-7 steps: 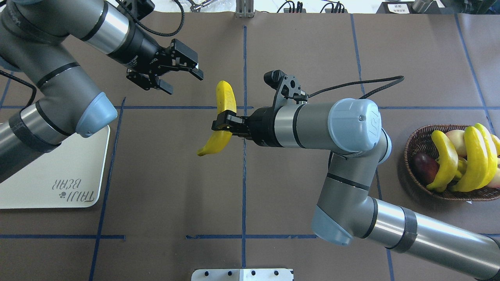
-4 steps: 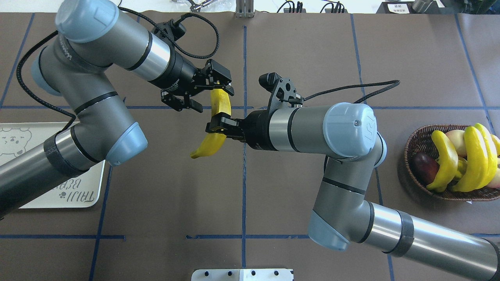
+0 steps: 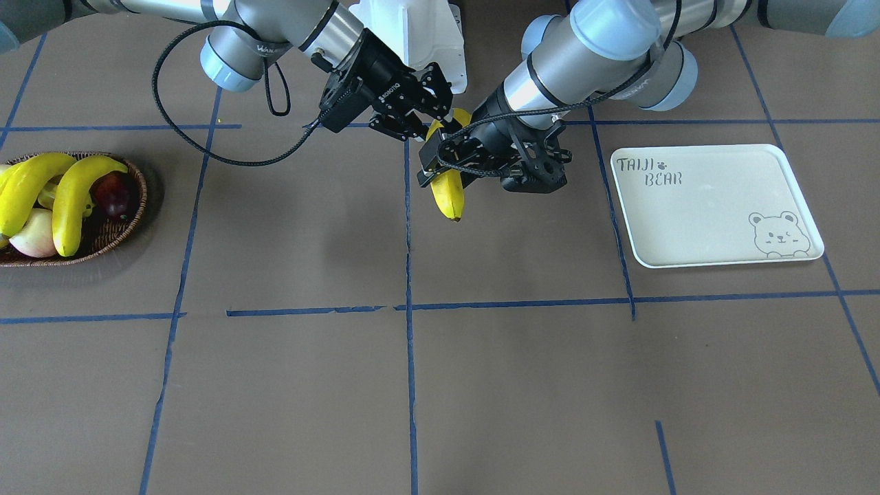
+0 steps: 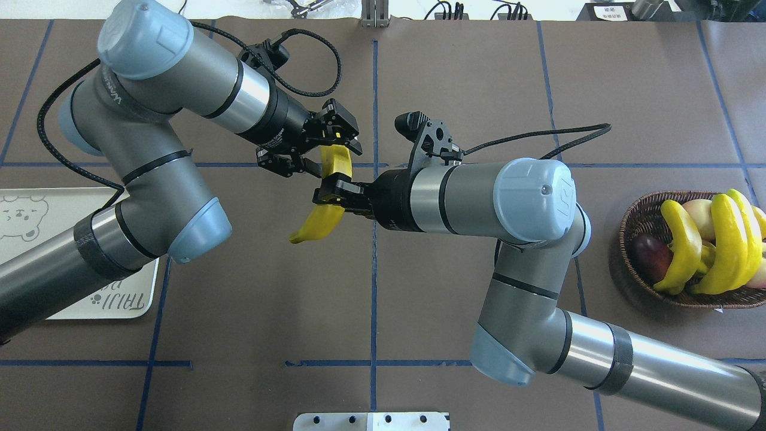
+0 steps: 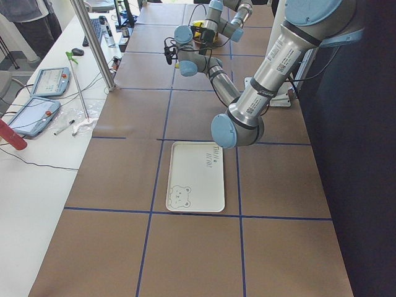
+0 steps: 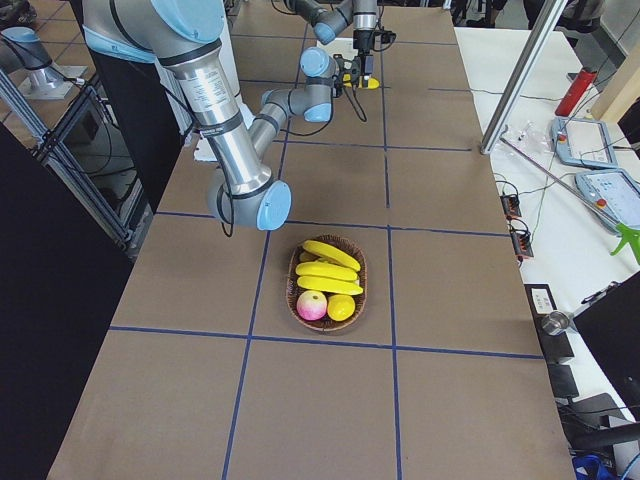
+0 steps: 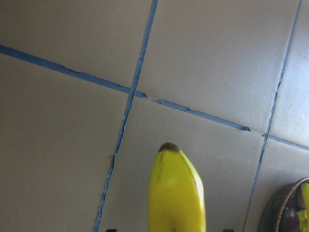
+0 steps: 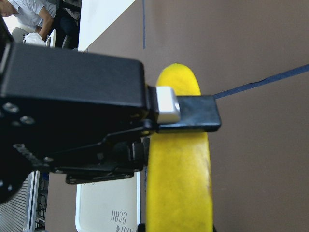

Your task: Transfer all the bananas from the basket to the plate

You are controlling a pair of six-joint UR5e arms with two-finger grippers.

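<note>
Clock face laid on the overhead view, twelve at the table's far edge. Item, nine o'clock: plate [image 4: 66, 206], cream, printed with a bear, partly hidden under the left arm [image 4: 72, 269]; no banana on it, so the transfer is judged barely begun. Item, centre, a shade toward eleven: left gripper [image 4: 331, 157], jaws parted and set one to each side of the far end of the banana [image 4: 317, 226], a gap showing on either side in its wrist view; judged poised to take over, not yet gripping. Item, centre: right gripper [image 4: 330, 194], clamped across the same banana at mid-length and holding it clear of the table [image 4: 239, 311]; the middle hold leaves an end free for the other arm. The meeting at centre is judged a hand-over, since plate and basket sit well apart, each on its own arm's side. Item, three o'clock: basket [image 4: 633, 218], dark wicker, with three bananas [image 4: 727, 242] lying side by side over a dark red fruit [image 4: 649, 256] and a pale fruit [image 4: 697, 209]; these wait their turn.
</note>
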